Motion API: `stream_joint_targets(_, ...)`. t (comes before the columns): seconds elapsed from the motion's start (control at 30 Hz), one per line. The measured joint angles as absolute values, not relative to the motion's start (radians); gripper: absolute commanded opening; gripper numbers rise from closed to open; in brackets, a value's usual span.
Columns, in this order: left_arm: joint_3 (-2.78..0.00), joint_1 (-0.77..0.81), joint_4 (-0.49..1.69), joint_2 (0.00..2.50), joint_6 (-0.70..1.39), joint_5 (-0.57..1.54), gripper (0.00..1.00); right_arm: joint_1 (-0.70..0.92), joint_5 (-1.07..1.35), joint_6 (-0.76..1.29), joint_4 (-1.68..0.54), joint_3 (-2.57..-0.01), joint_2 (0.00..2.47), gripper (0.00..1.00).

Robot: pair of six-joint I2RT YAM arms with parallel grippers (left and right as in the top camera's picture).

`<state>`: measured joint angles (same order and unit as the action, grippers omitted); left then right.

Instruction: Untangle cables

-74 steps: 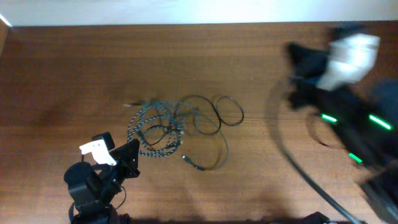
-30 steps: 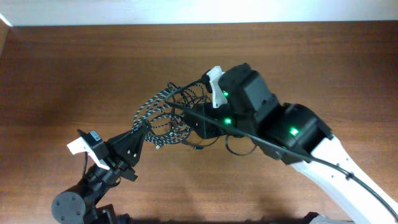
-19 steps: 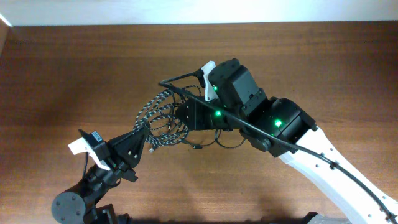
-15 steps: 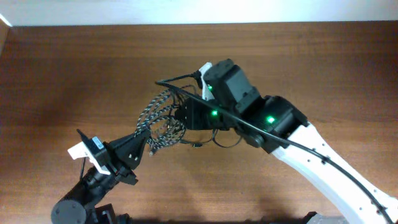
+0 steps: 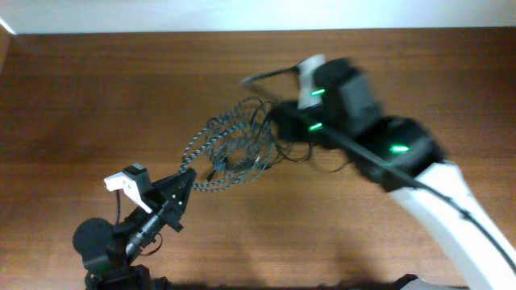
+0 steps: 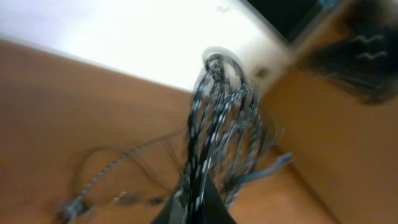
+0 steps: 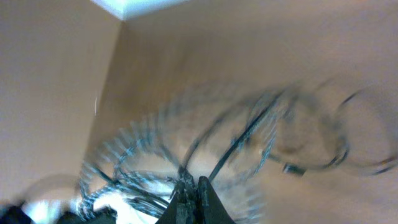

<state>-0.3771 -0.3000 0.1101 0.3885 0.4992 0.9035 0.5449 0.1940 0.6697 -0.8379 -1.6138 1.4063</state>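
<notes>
Your left end effector (image 5: pixel 186 177) is clamped on the braided cable (image 6: pixel 208 124), and its loops fan straight out of the tips. Your right end effector (image 5: pixel 278 121) is pinched together on the far side of the tangle (image 5: pixel 238 141). The black cable (image 7: pixel 242 140) runs toward its tips, but blur hides which strand it grips. The bundle hangs taut between both, over mid-tabletop (image 5: pixel 81 97).

Soft even light; motion blur smears the cables (image 6: pixel 206 124) in both wrist views

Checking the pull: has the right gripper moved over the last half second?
Yes: the right gripper, shut on the cables, moved toward the table's far edge.
</notes>
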Motion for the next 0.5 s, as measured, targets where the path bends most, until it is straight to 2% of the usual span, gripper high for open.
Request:
stream_joint_targets(0.07,-0.374,-0.305,0.206,0.389,0.486,0.736,0.0,0.319,0.125,0.661,-0.849,-1.621,1.283,0.04)
stream_joint_targets(0.13,-0.374,-0.305,0.217,0.388,0.501,0.615,0.0,0.203,0.117,0.653,-0.891,-1.634,1.2,0.04)
stream_joint_targets(0.2,-0.371,-0.305,0.181,0.389,0.527,0.569,0.0,0.161,0.126,0.653,-0.927,-1.638,1.182,0.04)
stream_joint_targets(0.3,-0.354,-0.309,-0.167,0.393,0.527,0.754,0.0,0.168,0.183,0.65,-0.958,-1.637,1.22,0.1)
stream_joint_targets(0.33,-0.356,-0.311,-0.423,0.392,0.515,0.915,0.0,0.181,0.25,0.642,-0.977,-1.636,1.249,0.19)
stream_joint_targets(0.37,-0.365,-0.31,-0.525,0.384,0.52,1.002,0.0,0.187,0.289,0.635,-0.981,-1.636,1.266,0.22)
stream_joint_targets(0.5,-0.368,-0.31,-0.581,0.382,0.573,1.147,0.0,0.237,0.506,0.493,-1.014,-1.635,1.331,0.28)
